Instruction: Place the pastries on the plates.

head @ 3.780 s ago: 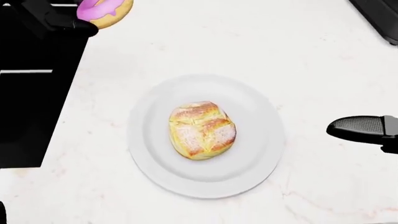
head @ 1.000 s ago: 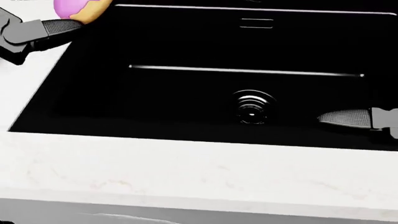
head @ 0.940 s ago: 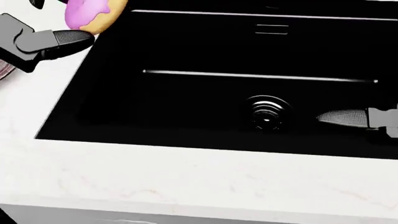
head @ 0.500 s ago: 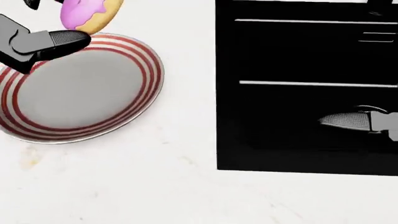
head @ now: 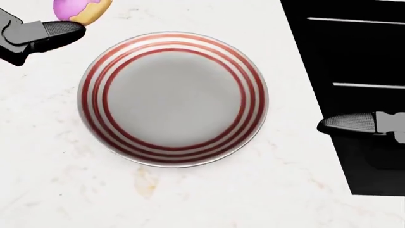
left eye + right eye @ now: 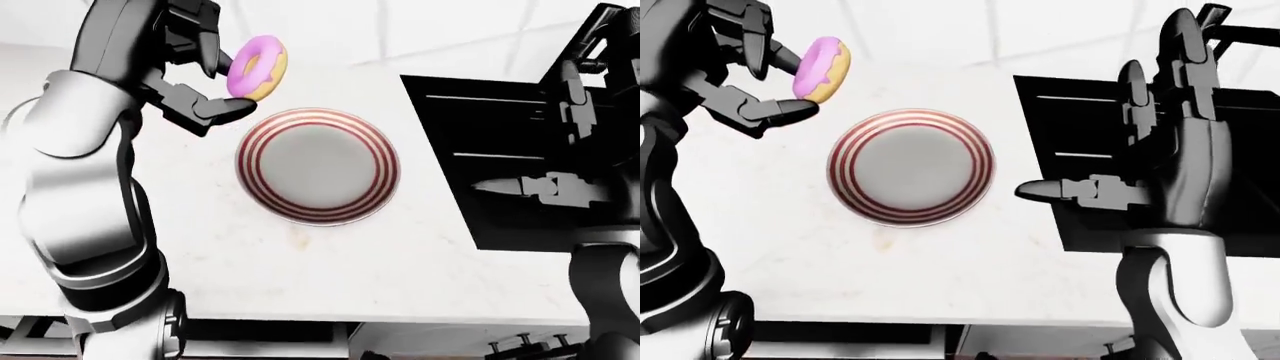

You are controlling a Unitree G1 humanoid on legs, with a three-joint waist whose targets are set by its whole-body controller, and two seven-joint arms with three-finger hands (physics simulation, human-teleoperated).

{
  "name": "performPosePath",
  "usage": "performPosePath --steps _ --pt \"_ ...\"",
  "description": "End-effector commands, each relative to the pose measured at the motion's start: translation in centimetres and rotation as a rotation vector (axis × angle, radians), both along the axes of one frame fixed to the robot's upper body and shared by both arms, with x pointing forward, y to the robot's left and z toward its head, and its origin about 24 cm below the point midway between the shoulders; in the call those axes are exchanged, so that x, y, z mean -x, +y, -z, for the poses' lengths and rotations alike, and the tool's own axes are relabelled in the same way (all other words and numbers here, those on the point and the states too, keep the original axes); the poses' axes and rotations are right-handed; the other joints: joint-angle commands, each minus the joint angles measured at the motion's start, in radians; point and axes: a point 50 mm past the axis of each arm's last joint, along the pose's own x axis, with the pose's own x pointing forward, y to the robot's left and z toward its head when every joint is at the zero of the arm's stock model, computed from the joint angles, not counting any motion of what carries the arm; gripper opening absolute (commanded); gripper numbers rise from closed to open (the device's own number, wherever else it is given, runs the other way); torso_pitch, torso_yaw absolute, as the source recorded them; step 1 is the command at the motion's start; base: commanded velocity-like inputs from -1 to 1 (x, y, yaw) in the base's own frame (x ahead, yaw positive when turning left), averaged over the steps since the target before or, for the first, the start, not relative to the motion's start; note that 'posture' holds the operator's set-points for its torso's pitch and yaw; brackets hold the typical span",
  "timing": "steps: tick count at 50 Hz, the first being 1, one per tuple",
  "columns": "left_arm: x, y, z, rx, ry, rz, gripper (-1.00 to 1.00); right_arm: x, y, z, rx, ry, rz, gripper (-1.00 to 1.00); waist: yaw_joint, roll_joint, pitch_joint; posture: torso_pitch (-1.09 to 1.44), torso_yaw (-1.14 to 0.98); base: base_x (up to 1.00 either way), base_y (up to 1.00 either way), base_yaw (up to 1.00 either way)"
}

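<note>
A white plate with red rings [image 5: 172, 99] lies bare on the pale counter, also in the left-eye view [image 6: 318, 166]. My left hand [image 6: 205, 79] is shut on a pink-iced doughnut [image 6: 257, 67] and holds it in the air just up and left of the plate's rim; the doughnut shows at the head view's top left [image 5: 81, 8]. My right hand [image 6: 1150, 135] is open and empty, fingers spread, over the left edge of the black sink.
A black sink [image 6: 545, 157] is sunk in the counter to the plate's right, also in the head view [image 5: 354, 57]. A small brownish stain [image 5: 145, 182] marks the counter below the plate. The counter's near edge [image 6: 330, 319] runs along the bottom of the left-eye view.
The whole picture has shifted: the camera moved left along the counter, from the plate with the bun, past the sink, to the ringed plate now centred. The doughnut stays in my left hand.
</note>
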Motion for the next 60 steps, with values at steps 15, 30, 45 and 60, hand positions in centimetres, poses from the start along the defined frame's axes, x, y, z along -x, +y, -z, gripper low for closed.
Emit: performPosePath --steps 15,30,45,60 --pt "1.0 -0.4 -1.8 -0.024 -0.091 0.018 -1.00 0.6 -0.3 -0.9 -0.003 -0.061 0.016 1.00 0.003 -0.011 -0.048 0.07 0.00 0.00 0.00 0.00" --pt "-3.5 -1.6 -6.4 -0.257 -0.068 0.095 -1.00 0.7 -0.6 -0.6 -0.011 -0.061 0.024 1.00 0.001 -0.022 -0.049 0.07 0.00 0.00 0.00 0.00" --pt "-8.9 -1.3 -4.1 -0.738 -0.064 0.346 -1.00 0.9 -0.8 -0.5 -0.014 -0.060 0.031 1.00 0.003 -0.032 -0.060 0.07 0.00 0.00 0.00 0.00" --pt "-10.0 -3.3 -0.1 -0.895 -0.115 0.482 -1.00 0.9 -0.9 -0.8 -0.013 -0.064 0.030 1.00 0.002 -0.032 -0.063 0.07 0.00 0.00 0.00 0.00"
